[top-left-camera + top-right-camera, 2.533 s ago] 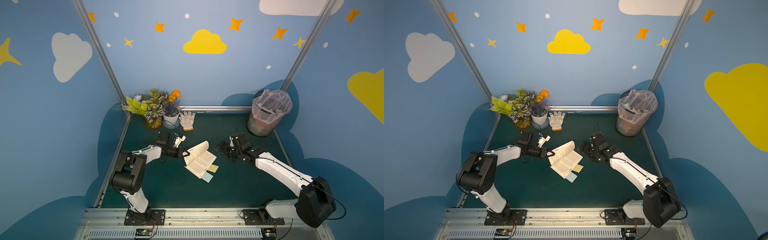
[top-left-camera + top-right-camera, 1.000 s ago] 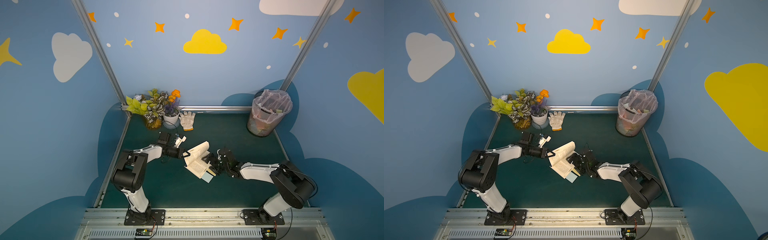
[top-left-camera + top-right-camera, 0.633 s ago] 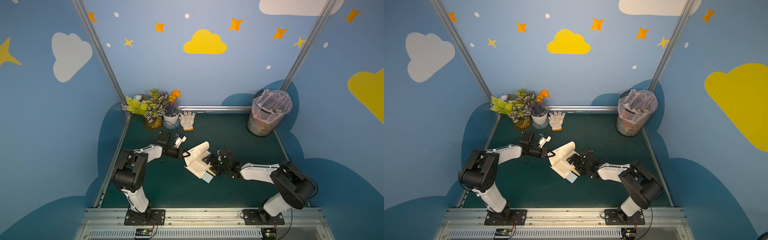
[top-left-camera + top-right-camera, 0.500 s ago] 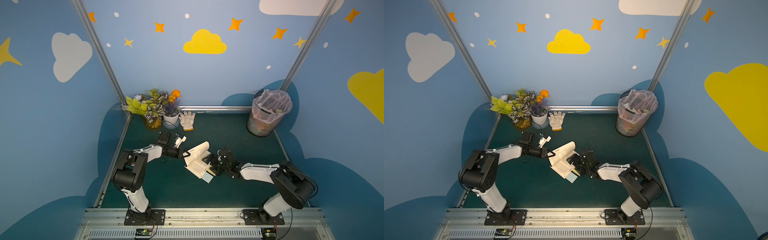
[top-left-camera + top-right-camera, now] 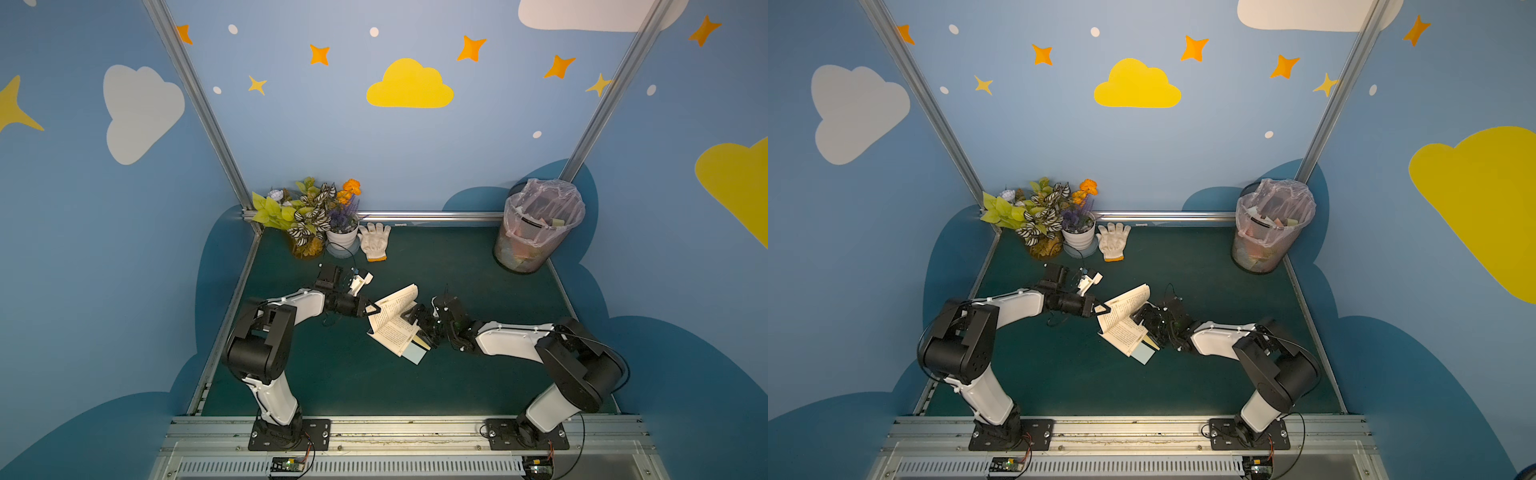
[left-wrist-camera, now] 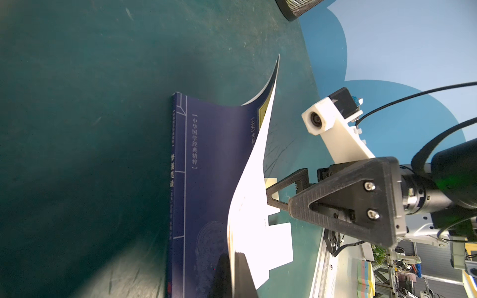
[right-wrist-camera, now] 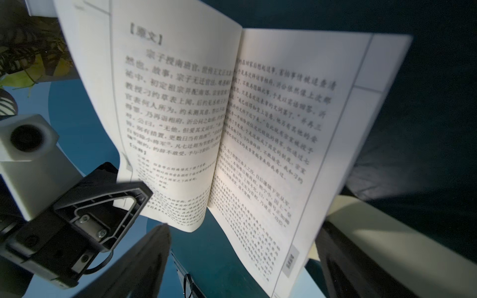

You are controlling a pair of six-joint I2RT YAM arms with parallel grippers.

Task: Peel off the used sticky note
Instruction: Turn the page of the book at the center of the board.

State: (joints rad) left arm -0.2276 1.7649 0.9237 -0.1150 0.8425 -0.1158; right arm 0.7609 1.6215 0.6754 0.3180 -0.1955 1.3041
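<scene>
Dark green worktop (image 5: 332, 374): left end effector (image 5: 372, 309) clamps raised pages of the blue-covered book (image 5: 390, 328), likely baring the pale yellow sticky note (image 5: 420, 343) at its edge for the right end effector (image 5: 419, 330), jaws apart

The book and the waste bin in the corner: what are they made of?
The book looks like matte off-white paper: printed pages that curl. Its cover seems dark blue card, bending smoothly with a slight sheen. The bin is probably fine black metal mesh, see-through; its liner is thin, crinkled, translucent plastic film.
</scene>
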